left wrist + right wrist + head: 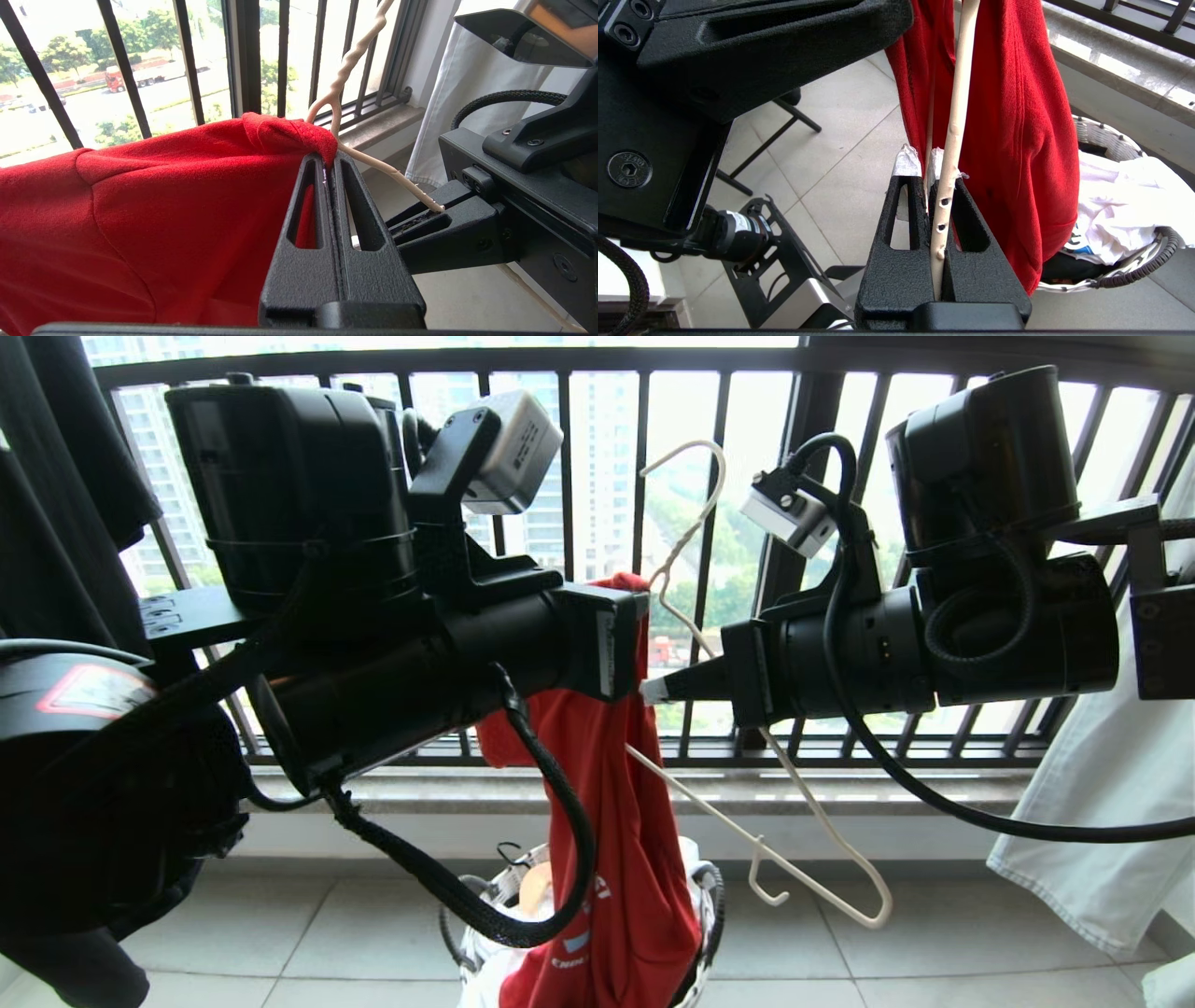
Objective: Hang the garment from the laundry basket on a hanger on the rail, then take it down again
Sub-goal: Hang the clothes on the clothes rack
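Balcony scene seen from the robot's head, with a black railing of vertical bars (560, 476) across the back and pale floor tiles (327, 933) below. At far left, dark clothing (56, 523) hangs at the frame edge. Next comes the left gripper (329, 161), on a bulky black arm reaching toward the centre; its jaws are pinched closed on a fold of the red short-sleeved T-shirt (607, 821), at the shirt's highest point. The shirt drapes straight down from that grip, white lettering partly visible near its lower end, and its hem hangs into the small round white woven laundry basket with black rim (705, 915) on the floor, which also holds pale laundry (1120, 210). Just right of the shirt's top is the thin off-white wire hanger (803, 821), tilted, its curved hook up against the railing and its triangle slanting down to the right. One hanger wire runs against the red fabric. The right gripper (931, 175), reaching in from the right, is clamped tight on that hanger wire; its tips sit just beside the left gripper's. At far right hangs a white cloth (1092, 803).
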You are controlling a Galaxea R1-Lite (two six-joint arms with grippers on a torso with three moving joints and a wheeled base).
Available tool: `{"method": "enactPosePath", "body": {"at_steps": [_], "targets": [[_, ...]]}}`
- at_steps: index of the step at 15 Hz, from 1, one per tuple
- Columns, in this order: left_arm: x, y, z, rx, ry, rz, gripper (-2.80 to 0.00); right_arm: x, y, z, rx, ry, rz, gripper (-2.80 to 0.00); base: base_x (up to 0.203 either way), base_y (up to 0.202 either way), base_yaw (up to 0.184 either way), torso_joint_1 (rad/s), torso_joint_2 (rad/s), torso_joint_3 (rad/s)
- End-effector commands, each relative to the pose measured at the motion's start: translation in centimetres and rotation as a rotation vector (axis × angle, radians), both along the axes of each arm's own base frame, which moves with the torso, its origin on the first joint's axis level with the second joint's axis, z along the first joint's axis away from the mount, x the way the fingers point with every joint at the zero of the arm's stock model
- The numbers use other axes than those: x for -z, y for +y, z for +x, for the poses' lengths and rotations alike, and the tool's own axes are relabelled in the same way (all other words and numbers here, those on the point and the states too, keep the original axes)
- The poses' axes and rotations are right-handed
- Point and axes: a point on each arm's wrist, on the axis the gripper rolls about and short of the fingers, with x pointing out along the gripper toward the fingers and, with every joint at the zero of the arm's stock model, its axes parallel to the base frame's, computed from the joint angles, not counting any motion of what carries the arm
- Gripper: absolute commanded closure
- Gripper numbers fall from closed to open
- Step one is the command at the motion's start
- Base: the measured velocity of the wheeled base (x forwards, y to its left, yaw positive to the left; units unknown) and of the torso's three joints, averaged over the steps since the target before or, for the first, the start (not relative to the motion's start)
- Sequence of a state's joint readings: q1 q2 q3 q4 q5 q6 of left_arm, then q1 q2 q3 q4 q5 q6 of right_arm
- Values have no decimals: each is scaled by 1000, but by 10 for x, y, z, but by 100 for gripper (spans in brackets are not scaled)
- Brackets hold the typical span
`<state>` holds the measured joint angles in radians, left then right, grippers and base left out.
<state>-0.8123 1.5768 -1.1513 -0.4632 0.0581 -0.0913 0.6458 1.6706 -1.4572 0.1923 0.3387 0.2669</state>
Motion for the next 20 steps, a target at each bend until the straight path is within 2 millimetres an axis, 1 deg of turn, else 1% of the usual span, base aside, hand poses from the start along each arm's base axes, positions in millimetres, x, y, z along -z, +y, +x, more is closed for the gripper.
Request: {"method": "enactPosePath", "body": {"at_steps": [1,2,7,9,14,16,18,20], "targets": [[-1,1,-4,7,-4,-6,0,2,1,1,-3,6,-4,0,0,0,0,0,0,0],[-2,2,-7,14,-5,-9,0,2,2,0,-5,6,-4,0,0,0,0,0,0,0],[-1,1,-7,13,-5,-2,0,2,2,0,-5,5,-3,0,0,0,0,0,0,0],[-1,1,-7,13,-5,-4,-280,2,2,0,-5,5,-3,0,0,0,0,0,0,0],[-4,5,-11,14,8,12,-280,2,1,0,-5,4,1,0,0,0,0,0,0,0],[-12,12,-17,14,15,16,-280,3,1,0,-9,8,2,0,0,0,0,0,0,0],[-25,26,-29,10,24,23,-280,5,1,0,-19,13,5,0,0,0,0,0,0,0],[-39,49,-45,-2,57,32,-280,7,1,0,-38,-6,37,0,0,0,0,0,0,0]]}}
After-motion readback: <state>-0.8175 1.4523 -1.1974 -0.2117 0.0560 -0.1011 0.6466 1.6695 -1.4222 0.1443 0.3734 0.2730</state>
